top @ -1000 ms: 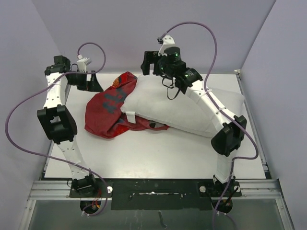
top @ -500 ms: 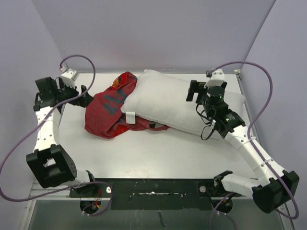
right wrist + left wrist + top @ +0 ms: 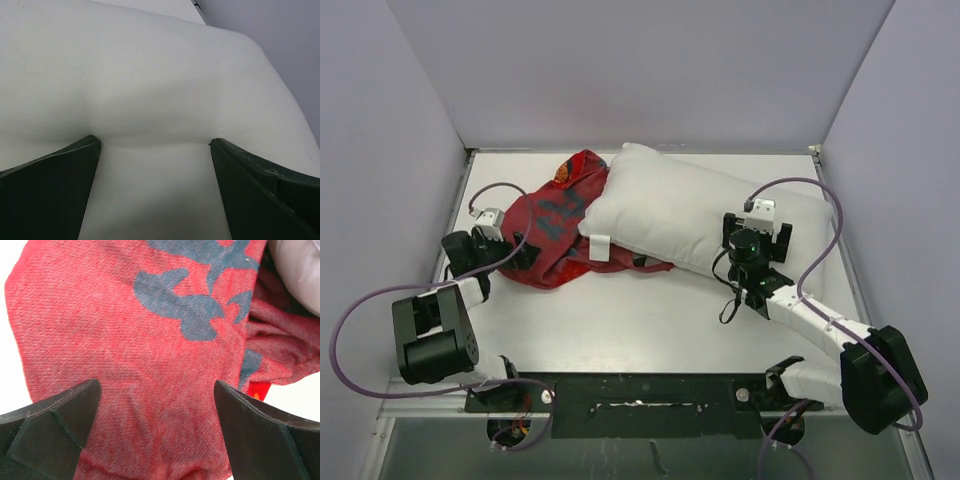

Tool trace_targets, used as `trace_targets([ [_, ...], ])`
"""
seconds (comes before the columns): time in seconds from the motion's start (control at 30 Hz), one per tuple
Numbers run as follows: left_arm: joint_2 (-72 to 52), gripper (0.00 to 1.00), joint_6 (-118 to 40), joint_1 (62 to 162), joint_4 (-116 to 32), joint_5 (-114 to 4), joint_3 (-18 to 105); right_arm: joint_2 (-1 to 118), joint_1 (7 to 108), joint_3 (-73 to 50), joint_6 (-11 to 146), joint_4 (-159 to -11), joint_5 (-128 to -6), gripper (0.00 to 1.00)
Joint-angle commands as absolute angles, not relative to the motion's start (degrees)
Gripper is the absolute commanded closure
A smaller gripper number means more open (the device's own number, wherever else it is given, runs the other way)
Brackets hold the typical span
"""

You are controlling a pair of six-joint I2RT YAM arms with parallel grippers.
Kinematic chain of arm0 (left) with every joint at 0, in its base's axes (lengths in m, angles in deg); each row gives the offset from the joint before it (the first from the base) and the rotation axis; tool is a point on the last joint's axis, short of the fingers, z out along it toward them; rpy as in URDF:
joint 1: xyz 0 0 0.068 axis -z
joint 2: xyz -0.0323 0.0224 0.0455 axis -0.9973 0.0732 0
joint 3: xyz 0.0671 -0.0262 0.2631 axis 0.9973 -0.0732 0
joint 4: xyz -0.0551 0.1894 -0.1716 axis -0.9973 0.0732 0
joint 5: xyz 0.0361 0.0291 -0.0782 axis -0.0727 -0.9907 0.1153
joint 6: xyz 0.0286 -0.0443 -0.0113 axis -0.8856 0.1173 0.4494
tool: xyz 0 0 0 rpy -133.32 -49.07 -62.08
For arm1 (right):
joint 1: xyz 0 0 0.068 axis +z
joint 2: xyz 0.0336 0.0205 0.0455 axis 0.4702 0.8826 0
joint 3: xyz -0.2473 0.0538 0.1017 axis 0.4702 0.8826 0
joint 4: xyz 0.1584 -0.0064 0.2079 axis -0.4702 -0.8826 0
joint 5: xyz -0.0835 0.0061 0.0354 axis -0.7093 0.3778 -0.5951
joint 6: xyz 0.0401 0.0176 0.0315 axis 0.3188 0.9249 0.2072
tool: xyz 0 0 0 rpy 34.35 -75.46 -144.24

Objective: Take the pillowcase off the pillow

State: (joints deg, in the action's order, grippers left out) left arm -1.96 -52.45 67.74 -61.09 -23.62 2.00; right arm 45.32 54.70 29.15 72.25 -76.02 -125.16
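Top external view: both arms dropped from high far reach to low, near table edge. Left gripper [image 3: 520, 252] jaws apart, empty, over pillowcase [image 3: 545, 225] edge. Right gripper [image 3: 758, 232] apart, empty, against pillow [image 3: 680, 205]. Pillow bare; cover crumpled beside it, part tucked under near corner. Removal looks nearly finished.

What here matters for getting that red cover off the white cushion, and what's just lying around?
Job: pillowcase, pillow, left gripper, right gripper.
Just there: table, purple cables.
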Motion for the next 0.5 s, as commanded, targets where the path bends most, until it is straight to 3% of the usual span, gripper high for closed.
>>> trace_targets([
  [0.0, -0.4, 0.02, -47.1, 71.0, -86.5, -25.4, -3.9, 44.2, 51.5, 39.9, 64.1, -57.0, -125.9, 0.02],
  [0.23, 3.9, 0.02, -51.4, 77.1, -96.0, -34.8, -9.3, 50.7, 45.9, 43.4, 65.1, -47.1, -121.6, 0.02],
  [0.3, 3.4, 0.02, -52.2, 79.1, -96.6, -39.3, -10.6, 53.4, 43.5, 44.7, 63.3, -42.5, -117.5, 0.02],
  [0.4, 7.7, 0.02, -52.1, 80.1, -110.2, -40.7, -15.1, 57.9, 39.5, 46.8, 62.0, -35.7, -107.8, 0.02],
  [0.47, 5.3, 0.02, -53.1, 81.2, -105.7, -43.3, -15.2, 59.8, 38.4, 48.2, 61.7, -30.8, -106.6, 0.02],
])
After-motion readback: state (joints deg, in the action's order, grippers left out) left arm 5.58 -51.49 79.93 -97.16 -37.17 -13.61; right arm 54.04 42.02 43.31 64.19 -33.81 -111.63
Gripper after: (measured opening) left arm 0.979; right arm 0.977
